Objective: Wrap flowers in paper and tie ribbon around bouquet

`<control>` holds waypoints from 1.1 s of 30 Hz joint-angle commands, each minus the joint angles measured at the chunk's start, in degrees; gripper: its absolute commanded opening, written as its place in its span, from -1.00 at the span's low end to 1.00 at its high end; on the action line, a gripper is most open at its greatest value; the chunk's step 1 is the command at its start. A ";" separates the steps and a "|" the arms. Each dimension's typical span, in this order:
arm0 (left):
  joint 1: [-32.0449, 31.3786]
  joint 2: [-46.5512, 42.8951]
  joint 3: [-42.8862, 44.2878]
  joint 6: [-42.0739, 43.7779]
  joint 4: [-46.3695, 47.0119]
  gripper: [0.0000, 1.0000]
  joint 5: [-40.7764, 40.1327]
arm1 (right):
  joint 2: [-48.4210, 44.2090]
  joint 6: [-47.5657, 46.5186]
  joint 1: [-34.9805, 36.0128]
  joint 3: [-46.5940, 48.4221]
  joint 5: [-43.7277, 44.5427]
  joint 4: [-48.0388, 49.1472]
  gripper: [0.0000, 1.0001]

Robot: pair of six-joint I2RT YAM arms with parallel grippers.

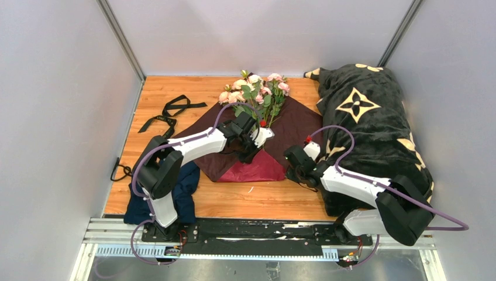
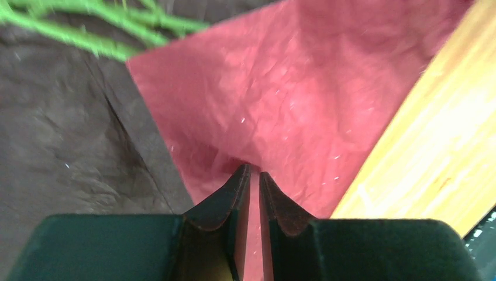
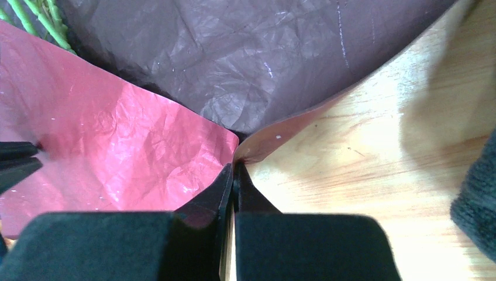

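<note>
The flowers (image 1: 254,88), pale pink roses on green stems (image 2: 105,32), lie on the burgundy paper (image 1: 298,126) at the table's middle. The paper's near corner is folded up, showing its red underside (image 1: 251,170). My left gripper (image 1: 251,155) sits at the top of that red flap. In the left wrist view its jaws (image 2: 252,170) stand only a thin slit apart, with the red paper beneath the tips. My right gripper (image 1: 289,164) is shut on the paper's right edge (image 3: 234,167), which curls up off the wood. The black ribbon (image 1: 169,114) lies loose at the far left.
A black blanket with cream flowers (image 1: 368,123) is heaped along the right side, beside my right arm. A navy cloth (image 1: 184,190) lies by the left arm's base. Grey walls close in three sides. Bare wood (image 3: 362,175) shows right of the paper.
</note>
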 commanded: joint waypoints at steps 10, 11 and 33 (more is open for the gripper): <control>-1.29 7.29 6.68 0.62 -0.52 -0.63 2.14 | 0.64 -5.66 7.06 7.82 12.81 -7.87 -1.00; -1.11 8.36 7.18 0.52 -0.07 -0.63 1.20 | 0.95 -6.81 7.67 8.72 13.52 -8.44 -1.00; 6.86 12.80 2.73 -2.40 6.00 -0.63 8.78 | 22.03 -52.65 20.38 28.00 6.77 5.53 -1.00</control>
